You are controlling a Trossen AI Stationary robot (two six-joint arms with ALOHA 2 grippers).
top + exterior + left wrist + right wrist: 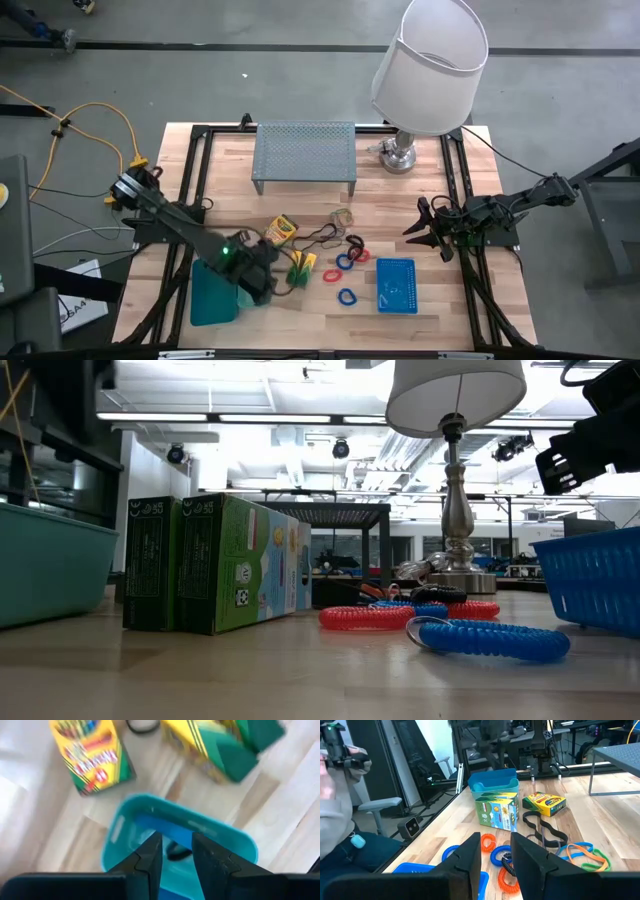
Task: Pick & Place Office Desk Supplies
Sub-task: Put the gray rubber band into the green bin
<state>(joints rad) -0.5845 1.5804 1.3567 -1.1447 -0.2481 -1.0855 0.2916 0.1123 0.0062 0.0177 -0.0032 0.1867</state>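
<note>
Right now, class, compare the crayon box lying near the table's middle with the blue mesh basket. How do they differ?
The crayon box is yellow and green, closed and printed; the blue mesh basket is plain blue, open-topped and perforated. The crayon box is smaller and lies askew; the basket sits square. Both are rectangular and rest untouched on the table.

A dark thing point(176, 852) in the teal tray point(220, 832) — half behind the left pincer point(176, 851) (blurred) — unidentifiable.

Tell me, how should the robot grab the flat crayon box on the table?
The crayon box lies flat on its broad face, apart from the green boxes and the black bands. Probably best: come straight down and pinch across its two long narrow sides, near the middle. The left end effector is nearest, hovering above the teal tray.
</note>
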